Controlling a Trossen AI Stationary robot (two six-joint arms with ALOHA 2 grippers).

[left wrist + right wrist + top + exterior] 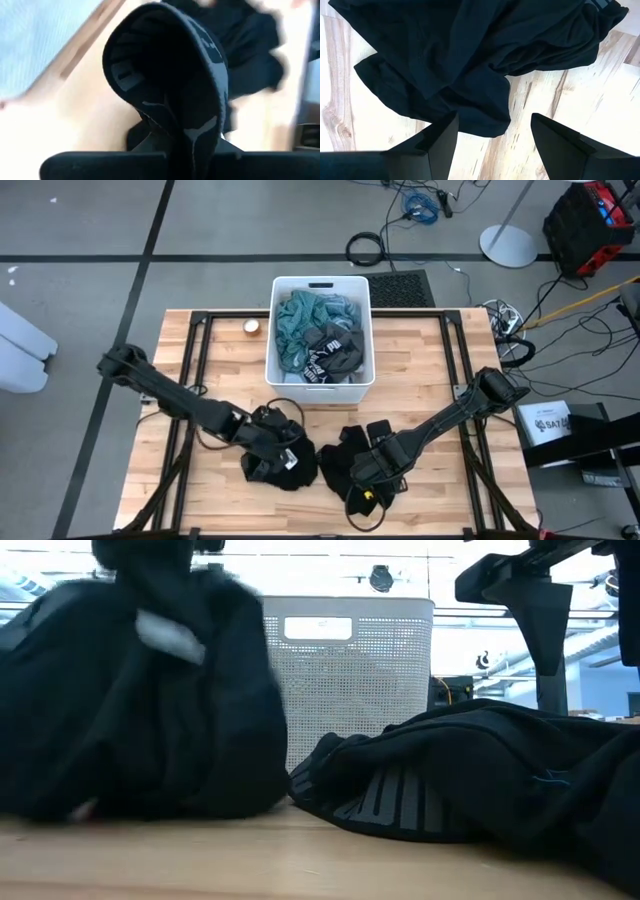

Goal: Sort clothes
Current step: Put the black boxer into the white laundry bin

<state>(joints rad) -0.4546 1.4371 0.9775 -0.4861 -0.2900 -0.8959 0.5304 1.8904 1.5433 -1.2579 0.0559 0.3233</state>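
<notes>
Near the table's front edge, the left gripper is clamped on a black fabric garment; the right gripper is held open. A trailing fold could snag on lifting.

High view looks straight down on the table; low view sits at tabletop level facing the bin; both wrist views hover close over black clothes
</notes>
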